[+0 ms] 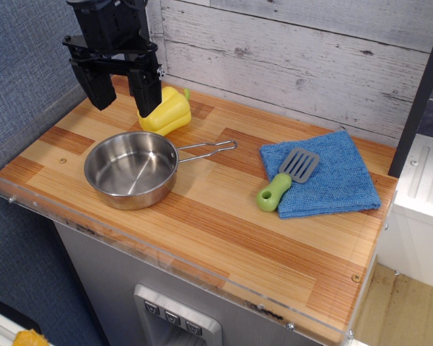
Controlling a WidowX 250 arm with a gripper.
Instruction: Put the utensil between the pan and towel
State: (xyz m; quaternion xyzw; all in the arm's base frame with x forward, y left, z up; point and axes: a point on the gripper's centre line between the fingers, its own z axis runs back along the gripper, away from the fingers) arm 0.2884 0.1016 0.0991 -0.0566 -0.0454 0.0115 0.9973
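The utensil (287, 179), a toy spatula with a grey slotted blade and lime-green handle, lies on the blue towel (332, 180) at the right, its handle end hanging over the towel's left edge. The shiny steel pan (132, 169) sits at the left-middle of the counter, its wire loop handle pointing right toward the towel. A strip of bare wood separates pan handle and towel. My black gripper (121, 92) hangs open and empty above the counter's back left, over the pan's far rim and in front of the yellow pepper.
A yellow bell pepper (167, 110) stands behind the pan, partly hidden by my fingers. The wooden counter (224, 223) has a clear plastic rim along the front. A plank wall runs behind; a white appliance stands at the right.
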